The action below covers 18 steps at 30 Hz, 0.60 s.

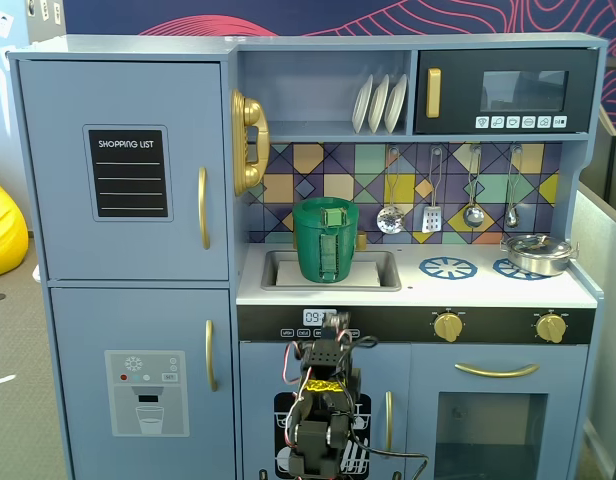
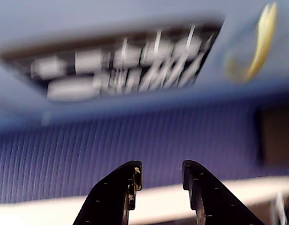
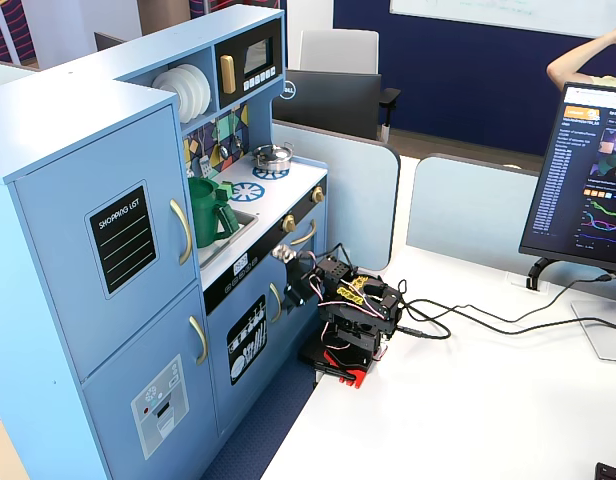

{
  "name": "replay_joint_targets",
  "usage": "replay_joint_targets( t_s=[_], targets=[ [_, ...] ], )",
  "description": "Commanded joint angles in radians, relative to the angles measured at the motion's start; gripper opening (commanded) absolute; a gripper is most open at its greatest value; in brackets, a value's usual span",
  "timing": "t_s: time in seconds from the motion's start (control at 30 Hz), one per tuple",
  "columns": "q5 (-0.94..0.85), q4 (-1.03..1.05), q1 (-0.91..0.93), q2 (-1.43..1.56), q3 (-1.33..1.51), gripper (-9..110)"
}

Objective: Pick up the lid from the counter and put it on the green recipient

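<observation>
In the fixed view facing the toy kitchen (image 1: 128, 170), you see the green bucket (image 1: 326, 240) standing upright in the sink (image 1: 383, 268), left of the two blue burner rings (image 1: 448, 267). No lid sits on the mouth, and the handle is at the front. To the right of the sink, past the burner rings, a silver pot (image 1: 538, 252) rests on the far ring. The arm (image 1: 323, 400) is folded low, below the sink and in front of the cabinet doors, well apart from the bucket. You cannot tell how the fingers stand from here.

In the wrist view, the gripper (image 2: 159, 176) shows its two black fingers (image 2: 123, 190) parted with a clear gap and nothing between them. Behind them you see a blurred dark panel (image 2: 116, 65) with white marks on a blue surface, and a yellow handle (image 2: 262, 42) at the upper right.

In the fixed view from the side, the arm (image 3: 348, 320) sits on the white table (image 3: 468, 400), just beside the kitchen (image 3: 78, 160) front and below the sink level. The bucket (image 3: 210, 212) stands in the sink, with no lid on top. The pot (image 3: 272, 155) lies farther along the counter. A monitor (image 3: 586, 180) stands at the table's right edge.
</observation>
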Motion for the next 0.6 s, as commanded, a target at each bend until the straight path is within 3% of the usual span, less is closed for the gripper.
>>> replay_joint_targets(
  t_s=[0.0, 0.23, 0.33, 0.57],
  targets=[
    [0.052, 0.143, -0.066, 0.023, 0.034, 0],
    [0.037, 0.489, -0.103, 0.109, 0.035, 0],
    [0.112, 0.525, -0.115, 0.109, 0.035, 0],
    [0.104, 0.523, -0.091, 0.11, 0.035, 2]
  ],
)
